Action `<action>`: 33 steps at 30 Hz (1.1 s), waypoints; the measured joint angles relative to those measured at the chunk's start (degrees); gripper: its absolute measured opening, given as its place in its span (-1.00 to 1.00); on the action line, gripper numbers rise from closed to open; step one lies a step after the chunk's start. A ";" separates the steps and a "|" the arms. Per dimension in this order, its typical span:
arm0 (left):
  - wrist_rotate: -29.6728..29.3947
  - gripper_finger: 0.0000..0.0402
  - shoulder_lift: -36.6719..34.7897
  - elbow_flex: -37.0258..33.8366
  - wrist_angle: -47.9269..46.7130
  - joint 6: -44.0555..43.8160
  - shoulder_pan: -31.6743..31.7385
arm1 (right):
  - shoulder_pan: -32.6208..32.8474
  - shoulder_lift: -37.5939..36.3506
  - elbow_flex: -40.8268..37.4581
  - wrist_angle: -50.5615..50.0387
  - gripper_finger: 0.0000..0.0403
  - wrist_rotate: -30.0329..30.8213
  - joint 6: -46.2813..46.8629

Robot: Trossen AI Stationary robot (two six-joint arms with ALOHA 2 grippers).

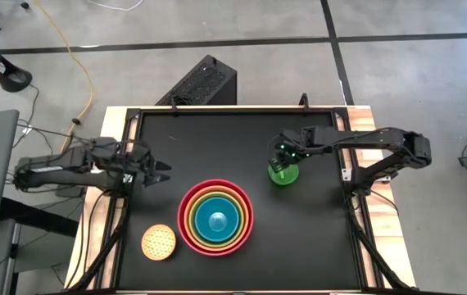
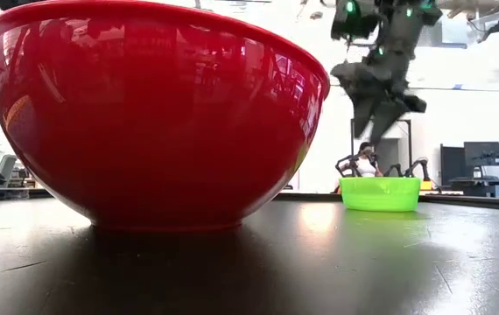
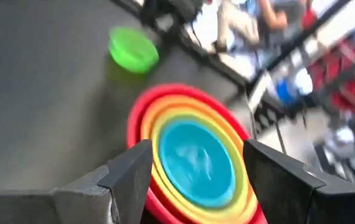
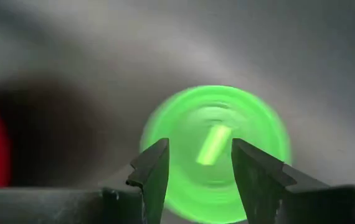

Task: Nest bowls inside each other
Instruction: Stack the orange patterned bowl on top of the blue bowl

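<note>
A red bowl (image 1: pixel 215 218) stands near the table's front middle, with an orange, a yellow and a blue bowl (image 1: pixel 217 221) nested inside it. A pale-yellow dotted disc (image 1: pixel 158 242) sits to its left. A small green bowl (image 1: pixel 283 174) stands alone on its base, right of centre. My right gripper (image 1: pixel 282 161) hangs open above this bowl, pointing steeply down; the low view shows its fingertips (image 2: pixel 379 122) well clear of the rim (image 2: pixel 379 180). My left gripper (image 1: pixel 161 170) is open, left of the stack, touching nothing.
The black tabletop has a raised frame (image 1: pixel 233 109) around it. Bare surface lies between the stack and the green bowl and across the far half. In the low view the red bowl (image 2: pixel 153 114) fills the left foreground. A person (image 2: pixel 365 162) sits beyond the table.
</note>
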 joint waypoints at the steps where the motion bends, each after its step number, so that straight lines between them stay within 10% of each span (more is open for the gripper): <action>1: 0.60 0.20 1.93 1.74 -1.89 0.33 -1.32 | 1.24 0.00 0.92 0.13 -0.06 -0.07 0.25; 9: 4.47 0.20 17.24 8.36 -28.70 -6.52 -18.18 | 10.27 -0.01 5.22 0.00 -0.06 2.21 4.12; 18: -9.42 0.20 28.45 8.41 -26.90 -10.99 -36.99 | 17.18 0.24 5.22 -0.29 -0.06 5.44 10.44; 33: -13.18 0.20 46.21 8.41 -17.13 -10.96 -43.61 | 18.84 0.24 5.22 -0.25 -0.06 6.90 11.45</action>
